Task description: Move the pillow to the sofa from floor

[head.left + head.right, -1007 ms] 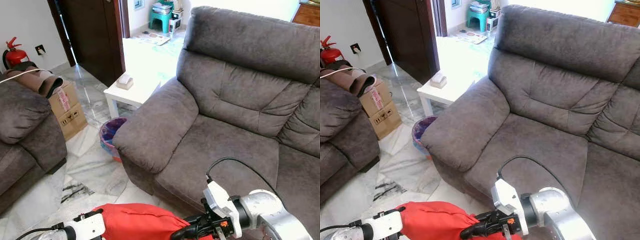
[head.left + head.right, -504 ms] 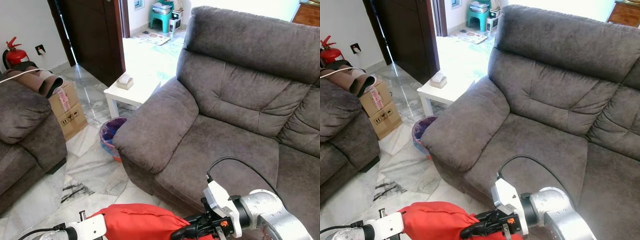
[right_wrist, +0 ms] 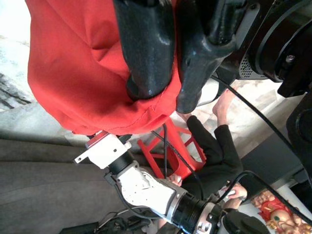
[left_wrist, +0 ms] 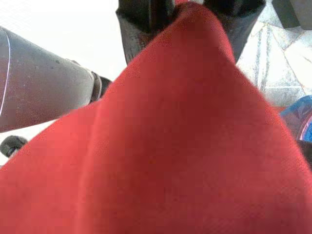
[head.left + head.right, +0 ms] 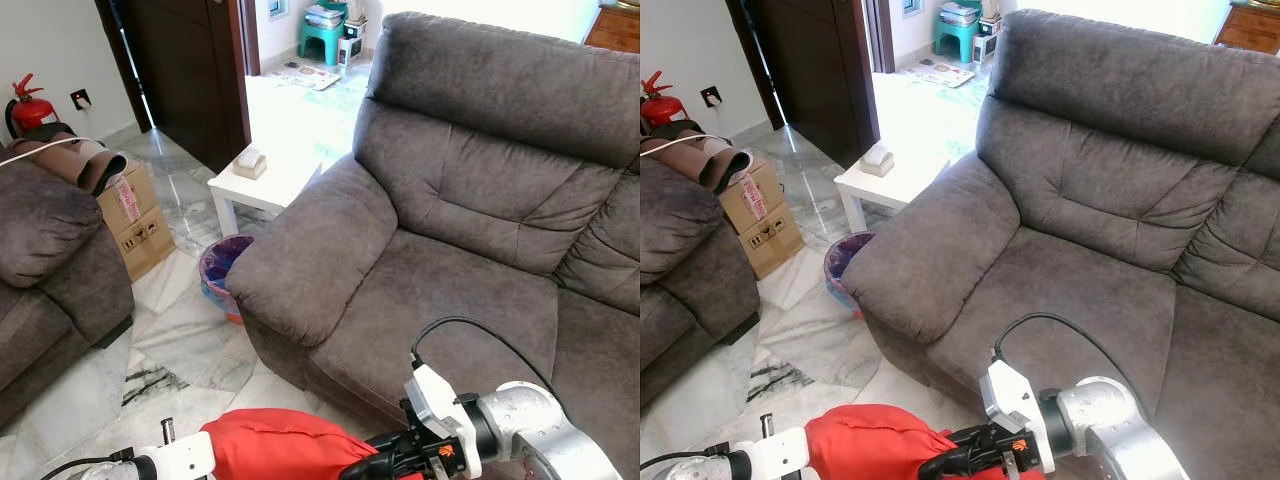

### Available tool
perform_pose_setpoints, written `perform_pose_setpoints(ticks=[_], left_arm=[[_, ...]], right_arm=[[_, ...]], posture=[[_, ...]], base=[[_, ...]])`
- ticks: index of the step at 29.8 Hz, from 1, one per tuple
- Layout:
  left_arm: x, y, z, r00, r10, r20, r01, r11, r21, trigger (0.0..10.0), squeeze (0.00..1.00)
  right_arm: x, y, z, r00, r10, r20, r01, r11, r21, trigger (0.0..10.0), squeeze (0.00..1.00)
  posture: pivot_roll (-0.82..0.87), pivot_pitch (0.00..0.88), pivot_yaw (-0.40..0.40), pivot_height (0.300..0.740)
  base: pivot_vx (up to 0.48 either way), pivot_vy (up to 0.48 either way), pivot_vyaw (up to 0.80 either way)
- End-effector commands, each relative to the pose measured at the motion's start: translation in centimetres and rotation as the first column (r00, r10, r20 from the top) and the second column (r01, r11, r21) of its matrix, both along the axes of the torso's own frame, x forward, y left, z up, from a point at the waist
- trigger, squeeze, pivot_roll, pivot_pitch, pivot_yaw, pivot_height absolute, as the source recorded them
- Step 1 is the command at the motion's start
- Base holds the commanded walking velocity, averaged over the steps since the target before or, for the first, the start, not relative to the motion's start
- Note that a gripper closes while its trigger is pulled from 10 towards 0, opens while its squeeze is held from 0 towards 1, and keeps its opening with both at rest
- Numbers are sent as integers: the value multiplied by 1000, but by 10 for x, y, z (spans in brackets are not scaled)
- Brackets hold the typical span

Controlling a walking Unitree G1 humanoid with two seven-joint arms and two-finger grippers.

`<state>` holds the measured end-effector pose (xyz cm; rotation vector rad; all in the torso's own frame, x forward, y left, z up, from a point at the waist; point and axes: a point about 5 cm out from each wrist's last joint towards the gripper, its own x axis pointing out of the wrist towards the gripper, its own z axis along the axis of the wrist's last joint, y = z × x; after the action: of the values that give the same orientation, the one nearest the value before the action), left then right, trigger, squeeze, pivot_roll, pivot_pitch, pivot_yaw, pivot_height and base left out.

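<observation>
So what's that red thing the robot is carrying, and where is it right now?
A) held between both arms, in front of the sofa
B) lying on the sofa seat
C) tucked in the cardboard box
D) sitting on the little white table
A: the red pillow sits low between the left gripper and right gripper, short of the grey sofa.

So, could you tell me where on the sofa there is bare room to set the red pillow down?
The sofa's seat cushion, bordered by the padded armrest and the backrest, is bare. The next seat also looks free. It is crowded low in front, where the right gripper pinches the red pillow.
</observation>
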<state>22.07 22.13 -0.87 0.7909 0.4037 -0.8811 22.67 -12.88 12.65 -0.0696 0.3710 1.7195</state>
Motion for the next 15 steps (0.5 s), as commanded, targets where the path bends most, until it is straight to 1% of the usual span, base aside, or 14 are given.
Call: perform_pose_setpoints(ticks=[1,3,4,7,8,10,11,12,13,14,15], left_arm=[[-1,-10,1,1000,-28,10,29,998,-48,0,0],[2,-12,4,1000,-20,21,22,997,-72,0,0],[4,-15,6,1000,-9,24,12,995,-101,0,0],[10,-18,11,999,24,42,-18,989,-145,0,0],[14,-20,15,996,49,68,-37,986,-166,0,0],[21,-20,21,988,100,116,-78,979,-186,0,0],[24,-19,23,985,118,129,-92,977,-193,0,0],[32,-18,30,968,175,182,-137,970,-202,0,0],[42,-16,39,940,237,247,-186,960,-211,0,0],[49,-15,46,916,276,291,-218,951,-218,0,0],[62,-14,61,863,405,302,-304,893,-331,10000,0]], right_arm=[[-3,8,7,999,39,32,-41,997,69,10000,0],[-3,8,3,999,26,23,-27,998,64,10000,0],[-5,8,-2,1000,16,3,-16,998,65,10000,0],[-9,7,-12,1000,-6,-24,7,998,55,10000,0],[-9,6,-19,999,-43,-25,44,998,45,10000,0],[0,5,-26,988,-149,43,148,988,34,10000,0],[4,5,-27,980,-185,73,183,983,30,10000,0],[17,1,-31,944,-309,115,309,951,24,10000,0],[29,-5,-32,887,-436,152,435,899,39,10000,0],[37,-9,-33,841,-514,170,513,857,53,10000,0],[53,-19,-35,708,-689,155,685,724,82,10000,0]], posture=[[46,138,-25,740],[47,138,-26,740],[49,138,-26,740],[50,138,-26,740],[50,139,-25,740],[50,139,-25,740],[50,139,-25,740],[48,139,-27,740],[48,139,-27,740],[48,139,-27,740],[47,141,-23,740]], base=[[0,0,0],[0,0,0],[0,0,0],[0,0,0],[0,0,0],[0,0,0],[0,0,0],[0,0,0],[0,0,0],[0,0,0],[0,0,0]])
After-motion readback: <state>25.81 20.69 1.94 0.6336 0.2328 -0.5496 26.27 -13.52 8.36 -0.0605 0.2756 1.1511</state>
